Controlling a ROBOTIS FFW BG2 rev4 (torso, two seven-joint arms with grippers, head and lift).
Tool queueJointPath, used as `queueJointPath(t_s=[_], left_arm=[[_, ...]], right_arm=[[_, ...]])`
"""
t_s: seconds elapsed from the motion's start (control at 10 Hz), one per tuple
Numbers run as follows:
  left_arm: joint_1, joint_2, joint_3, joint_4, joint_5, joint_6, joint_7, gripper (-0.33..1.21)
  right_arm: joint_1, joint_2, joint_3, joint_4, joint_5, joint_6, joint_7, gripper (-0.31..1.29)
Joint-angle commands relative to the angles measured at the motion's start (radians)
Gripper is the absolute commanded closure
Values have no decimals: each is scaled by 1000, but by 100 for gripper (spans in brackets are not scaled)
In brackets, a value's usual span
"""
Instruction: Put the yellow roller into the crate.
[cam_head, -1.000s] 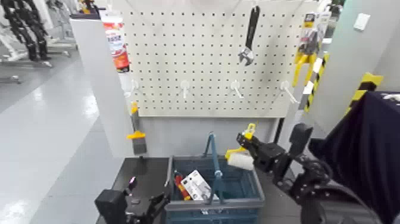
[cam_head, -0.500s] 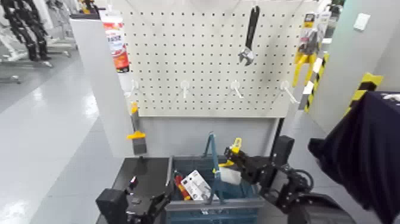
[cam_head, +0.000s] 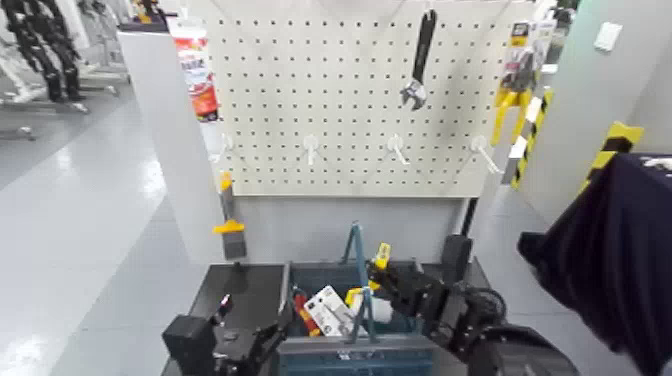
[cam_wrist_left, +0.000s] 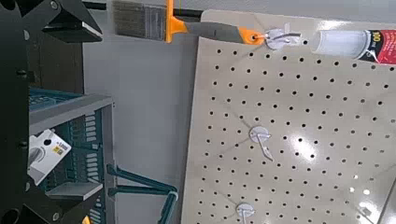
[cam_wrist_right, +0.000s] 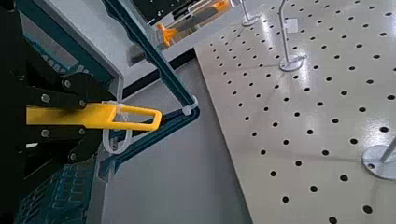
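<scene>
one yellow roller (cam_head: 368, 291) gripped over crate (cam_head: 430, 320); labels unreadable

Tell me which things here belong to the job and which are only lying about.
Belong to the job:
- yellow roller, held by the right hand
- crate

Only lying about:
- wrench on the pegboard
- brush hanging on a hook
- packaged item in the crate
- left hand, idle

From the head view, the crate (cam_head: 400, 318) loses its near wall below the frame edge, and its arched handle hides part of the yellow roller (cam_head: 370, 290), whose white sleeve is barely visible. The right end effector (cam_head: 392, 283) blurs into its dark arm. The left end effector (cam_head: 235, 340) is cut off low; its fingers can't be read.
</scene>
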Motion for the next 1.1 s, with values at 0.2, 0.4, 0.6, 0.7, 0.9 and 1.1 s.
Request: queueJointPath(t_s=[0.2, 0.4, 0.6, 0.7, 0.9, 1.1], left_arm=[[3, -3, 4, 2, 0, 0, 0, 17], [4, -3, 7, 0, 0, 0, 0, 17], [6, -5, 9, 0, 0, 0, 0, 17], [6, -6, 10, 0, 0, 0, 0, 17], [8, -8, 12, 0, 0, 0, 0, 17], [9, -8, 13, 0, 0, 0, 0, 17]], right_arm=[[-4, 1, 9, 4, 14, 36, -13, 105], [4, 1, -9, -25, 52, 65, -12, 50], [16, -1, -32, -81, 121, 93, -15, 6], [23, -1, -43, -100, 141, 93, -15, 6], [36, -1, -60, -137, 175, 101, -15, 6], [60, -2, -73, -186, 210, 84, -26, 6]])
